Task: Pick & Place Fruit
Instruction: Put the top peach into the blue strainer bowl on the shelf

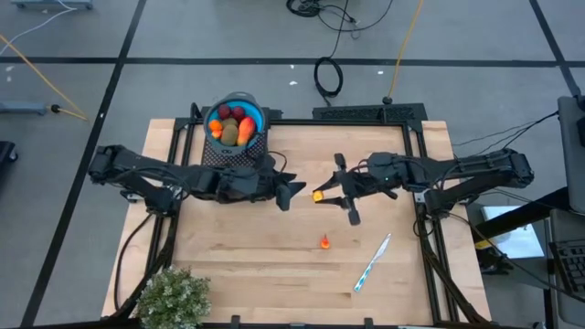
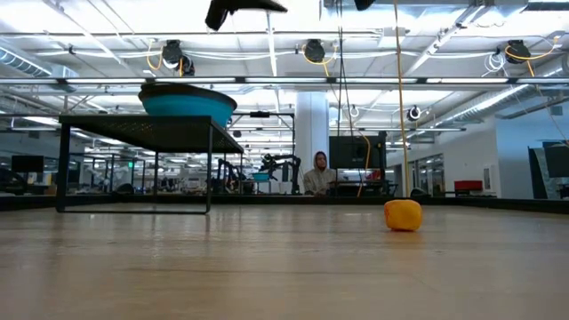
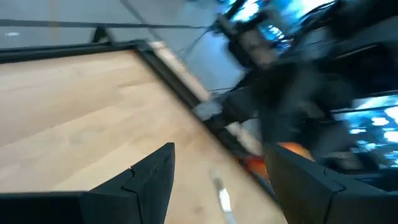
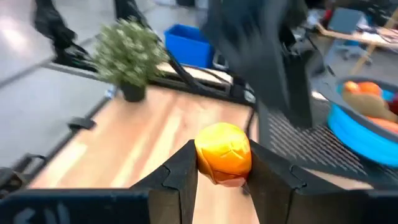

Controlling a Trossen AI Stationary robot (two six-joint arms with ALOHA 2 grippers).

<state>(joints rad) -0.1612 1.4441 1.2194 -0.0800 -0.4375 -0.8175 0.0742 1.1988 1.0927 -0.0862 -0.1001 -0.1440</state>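
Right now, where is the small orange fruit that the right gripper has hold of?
In the high view the orange fruit sits mid-table, pinched in the right gripper, facing the open left gripper, right of the blue bowl.

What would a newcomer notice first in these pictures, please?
Probably the small orange fruit pinched in the right tool above the middle of the table. Next, the blue bowl piled with fruit on a black stand at the far edge, with the left tool open nearby.
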